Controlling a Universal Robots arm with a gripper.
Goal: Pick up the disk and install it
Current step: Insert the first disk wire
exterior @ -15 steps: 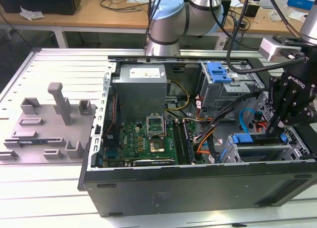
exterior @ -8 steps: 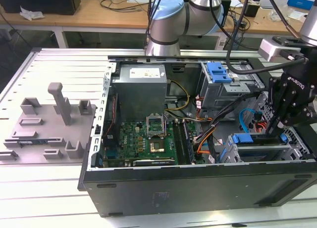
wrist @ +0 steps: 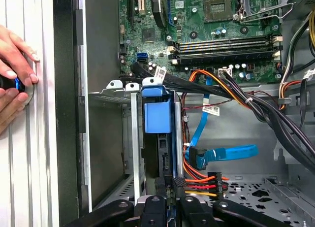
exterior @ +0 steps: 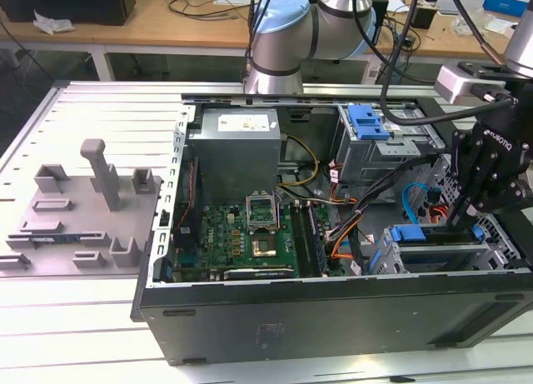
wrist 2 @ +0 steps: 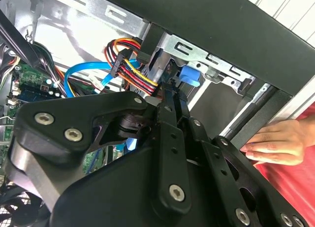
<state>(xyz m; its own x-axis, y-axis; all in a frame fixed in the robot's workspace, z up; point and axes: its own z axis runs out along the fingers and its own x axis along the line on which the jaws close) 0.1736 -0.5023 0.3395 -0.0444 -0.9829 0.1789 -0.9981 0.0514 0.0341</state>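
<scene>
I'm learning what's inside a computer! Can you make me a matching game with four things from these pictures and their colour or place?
Things:
1. the disk
2. power supply
3. motherboard
4. person's hand

Descriptions:
a. green, lying flat inside the case
b. resting on the table outside the case
c. plain grey box
d. blue-framed, standing in the metal bay at the gripper

Pairs: 1-d, 2-c, 3-a, 4-b
</scene>
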